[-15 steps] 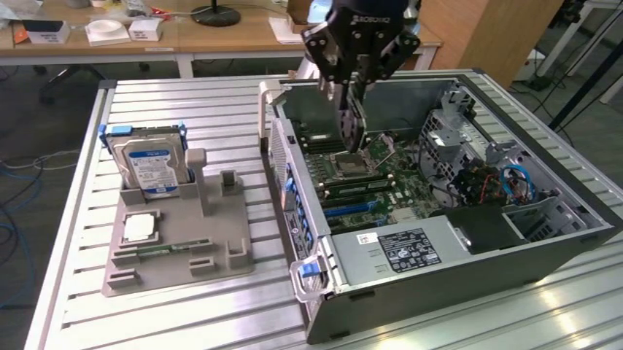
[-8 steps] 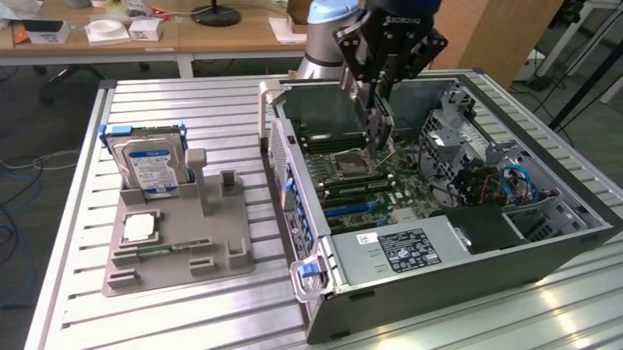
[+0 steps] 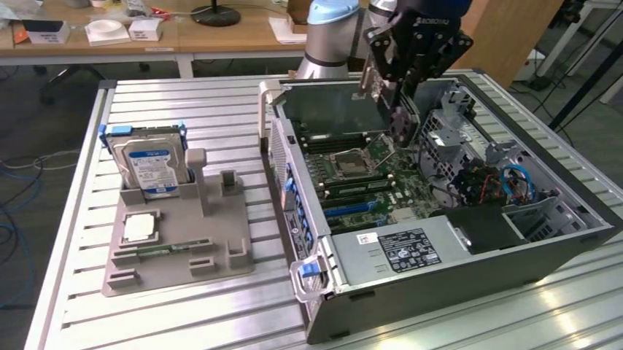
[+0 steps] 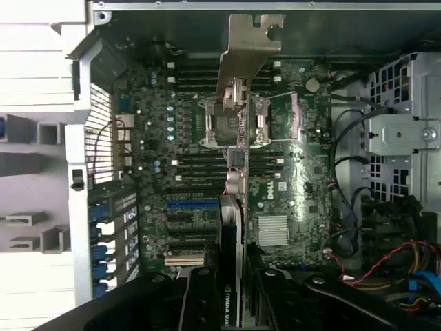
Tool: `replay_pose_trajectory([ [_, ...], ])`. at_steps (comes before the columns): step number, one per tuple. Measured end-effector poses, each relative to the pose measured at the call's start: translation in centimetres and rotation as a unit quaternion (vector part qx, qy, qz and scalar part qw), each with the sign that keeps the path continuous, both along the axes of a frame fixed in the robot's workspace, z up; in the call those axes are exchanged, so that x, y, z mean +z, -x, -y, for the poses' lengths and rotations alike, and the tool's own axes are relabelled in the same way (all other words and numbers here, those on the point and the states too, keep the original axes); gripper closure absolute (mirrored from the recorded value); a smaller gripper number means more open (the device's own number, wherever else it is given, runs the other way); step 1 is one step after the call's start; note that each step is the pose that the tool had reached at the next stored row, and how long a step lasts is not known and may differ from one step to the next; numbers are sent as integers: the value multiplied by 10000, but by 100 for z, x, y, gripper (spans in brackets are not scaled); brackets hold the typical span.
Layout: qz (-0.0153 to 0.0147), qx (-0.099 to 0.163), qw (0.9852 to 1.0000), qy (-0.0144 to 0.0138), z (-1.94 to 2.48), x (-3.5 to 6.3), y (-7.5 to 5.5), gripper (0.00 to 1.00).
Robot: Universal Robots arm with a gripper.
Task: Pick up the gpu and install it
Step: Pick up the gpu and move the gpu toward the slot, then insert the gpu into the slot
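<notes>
Where the arm [image 3: 326, 33] reaches down into the open computer case [image 3: 467, 273], we see the tool [image 4: 234, 298] closed partway on the gpu [image 4: 231, 227], with one black finger [image 4: 196, 303] against each face of the thin card. The gpu stands on edge in that grip. In the wrist view it appears as a narrow dark line, with a white-lettered label near the fingers and its grey metal bracket [image 4: 247, 52] at the end away from them. It is held over the motherboard [image 4: 289, 179], in line with the processor socket [image 3: 349, 162], and the blue expansion slot [image 4: 193, 204] shows just beside it. We cannot tell whether its lower edge touches the board.

The case lies on its side and takes up the half of the desk [image 3: 195, 102] toward the exterior view's right. Its far end is close to the desk's far edge and its power supply [image 3: 399, 249] is at the near end. Toward the desk's edge on the exterior view's left lies a grey fixture [image 3: 180, 251], well apart from the tool. A silver hard drive [image 3: 151, 166] with a blue-and-white label stands upright in the fixture, and a small square silver chip [image 3: 139, 227] lies flat near its front.
</notes>
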State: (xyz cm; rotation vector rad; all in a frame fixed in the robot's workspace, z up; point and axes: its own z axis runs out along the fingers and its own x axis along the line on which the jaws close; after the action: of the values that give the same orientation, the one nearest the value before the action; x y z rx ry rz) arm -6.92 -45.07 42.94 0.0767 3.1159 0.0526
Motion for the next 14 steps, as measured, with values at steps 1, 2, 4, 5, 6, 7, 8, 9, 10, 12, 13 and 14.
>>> replay_pose_trajectory([
  [1,0,1,10000,0,0,0,-44,74],
  [2,0,1,10000,0,0,0,-87,74],
  [4,0,3,10000,0,0,-1,-139,74],
  [5,0,2,10000,0,0,-1,-138,74],
  [6,0,2,10000,0,0,-1,-139,74],
  [7,0,2,10000,0,0,-1,-139,74],
  [8,0,2,10000,0,0,-1,-139,74],
  [9,0,3,10000,0,0,-1,-139,74],
  [10,0,2,10000,0,0,-1,-139,74],
  [12,0,2,10000,0,0,-1,-139,74],
  [13,0,2,10000,0,0,-1,-139,74],
  [14,0,2,10000,0,0,-1,-139,74],
])
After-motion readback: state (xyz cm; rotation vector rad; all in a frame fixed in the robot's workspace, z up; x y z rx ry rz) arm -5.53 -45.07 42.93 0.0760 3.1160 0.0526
